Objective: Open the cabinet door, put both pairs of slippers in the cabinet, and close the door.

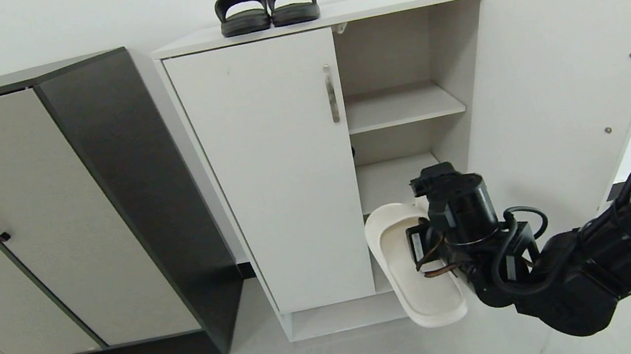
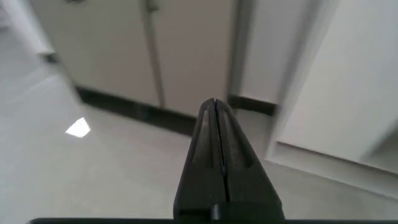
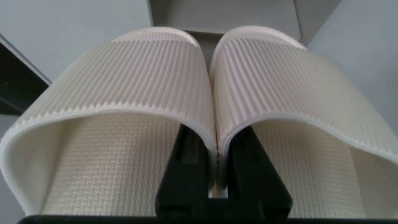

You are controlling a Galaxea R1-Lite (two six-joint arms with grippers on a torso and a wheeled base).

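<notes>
My right gripper (image 1: 425, 248) is shut on a pair of cream-white slippers (image 1: 412, 267), held side by side on edge in front of the white cabinet's (image 1: 281, 163) open right half, near the lower shelf. In the right wrist view the fingers (image 3: 186, 168) pinch the two inner straps of the white slippers (image 3: 211, 112) together. A pair of black slippers (image 1: 267, 6) rests on the cabinet top. The right door (image 1: 561, 95) is swung wide open; the left door stays closed. My left gripper (image 2: 215, 124) is shut on nothing, moving above the floor and pointing toward the cabinets' bases.
A dark cabinet with grey doors (image 1: 37, 219) stands to the left of the white one. Inside the open half, an upper shelf (image 1: 400, 107) and a lower shelf (image 1: 394, 179) are bare. Grey floor stretches in front.
</notes>
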